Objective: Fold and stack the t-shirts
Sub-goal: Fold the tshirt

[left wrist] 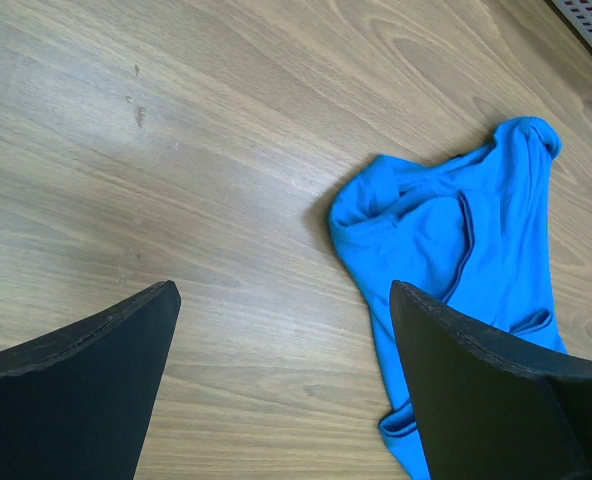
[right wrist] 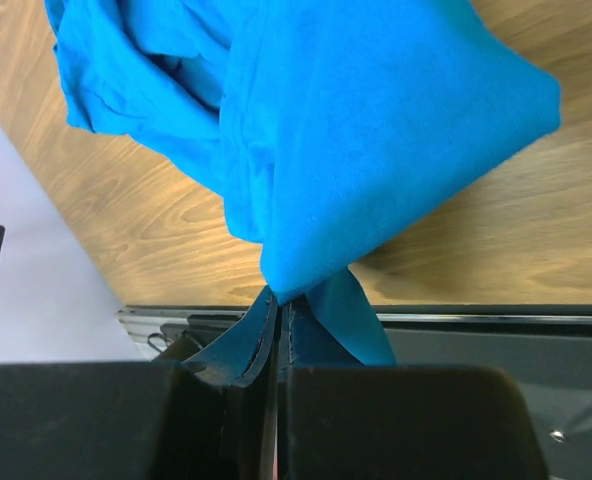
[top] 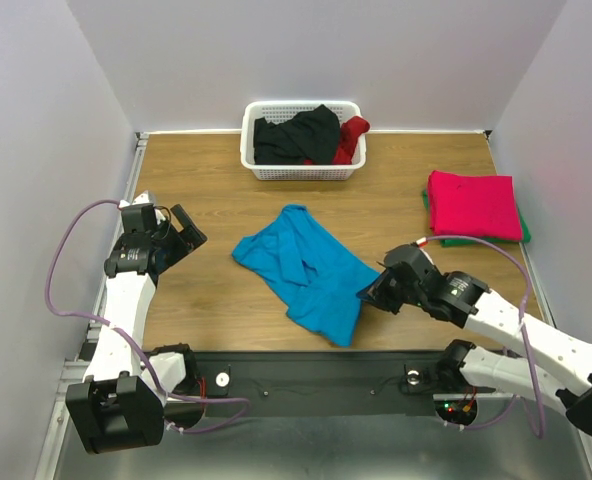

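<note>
A turquoise-blue t-shirt (top: 306, 272) lies crumpled in the middle of the wooden table. My right gripper (top: 373, 292) is shut on its right edge; the right wrist view shows the blue cloth (right wrist: 326, 130) pinched between the closed jaws and pulled taut. My left gripper (top: 188, 232) is open and empty, left of the shirt; the left wrist view shows the shirt (left wrist: 456, 240) beyond the right finger (left wrist: 476, 390). A folded magenta-red shirt (top: 473, 205) lies on a folded green one (top: 525, 230) at the right. A black shirt (top: 296, 135) and a dark red shirt (top: 351, 138) lie in the basket.
The white lattice basket (top: 301, 170) stands at the back centre. White walls close in the table on three sides. A black rail (top: 316, 385) with the arm bases runs along the near edge.
</note>
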Controlling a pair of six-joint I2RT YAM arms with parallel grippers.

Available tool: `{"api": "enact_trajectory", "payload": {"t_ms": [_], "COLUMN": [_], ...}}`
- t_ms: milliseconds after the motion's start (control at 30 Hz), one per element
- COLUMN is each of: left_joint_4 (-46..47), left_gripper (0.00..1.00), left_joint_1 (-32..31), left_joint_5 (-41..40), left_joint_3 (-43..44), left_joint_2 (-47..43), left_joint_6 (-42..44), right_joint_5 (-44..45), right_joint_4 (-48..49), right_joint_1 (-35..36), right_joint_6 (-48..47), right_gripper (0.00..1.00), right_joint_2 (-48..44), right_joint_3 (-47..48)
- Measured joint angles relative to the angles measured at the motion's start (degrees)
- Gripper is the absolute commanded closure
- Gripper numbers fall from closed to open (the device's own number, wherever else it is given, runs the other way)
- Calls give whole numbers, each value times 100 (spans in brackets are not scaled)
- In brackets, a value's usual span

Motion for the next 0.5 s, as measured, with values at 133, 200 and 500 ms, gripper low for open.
{"api": "enact_trajectory", "payload": {"t_ms": [133, 200, 500], "left_joint_4": [4, 9, 31], "left_gripper": [1, 2, 2], "left_joint_1": [0, 0, 28], "left_joint_5": [-2, 0, 61], "left_joint_3": [0, 0, -22], "left_joint_2": [0, 0, 0], "left_joint_6": [0, 0, 17], "right_joint_5": [149, 203, 293], "right_joint_4": [-317, -417, -426], "right_joint_1": [0, 0, 0], "right_joint_6": [2, -46, -472], "right_gripper": [100, 100, 100], "right_joint_2": [-57, 210, 1971], "right_joint_3": [105, 361, 2015]}}
